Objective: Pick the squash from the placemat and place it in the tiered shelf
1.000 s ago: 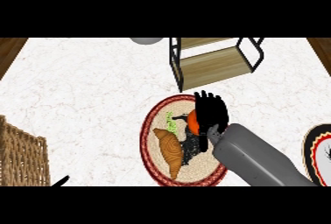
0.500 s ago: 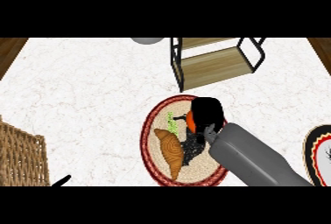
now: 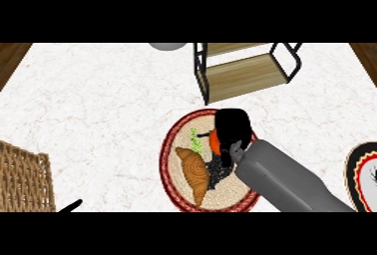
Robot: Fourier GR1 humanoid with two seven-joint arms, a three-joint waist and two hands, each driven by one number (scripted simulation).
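Observation:
The squash (image 3: 213, 141) lies on the round woven placemat (image 3: 174, 149) with a red rim; only an orange strip and a thin dark stem (image 3: 196, 142) show. My right hand (image 3: 233, 128) covers it from the right, its fingers curled down over the orange body. The grey right forearm (image 3: 283, 179) comes in from the lower right. The tiered shelf (image 3: 247, 74), black frame with wooden boards, stands just behind the placemat. A sliver of my left hand (image 3: 71, 206) shows at the lower left edge.
A brown croissant (image 3: 193, 173) lies on the placemat left of my forearm. A wicker basket (image 3: 22, 179) stands at the left edge. A patterned plate (image 3: 364, 172) sits at the right edge, and a grey object (image 3: 168, 46) at the top.
My right hand's fingers, spread over the squash a second ago, have drawn together and curled round it. The squash and croissant have stayed in place.

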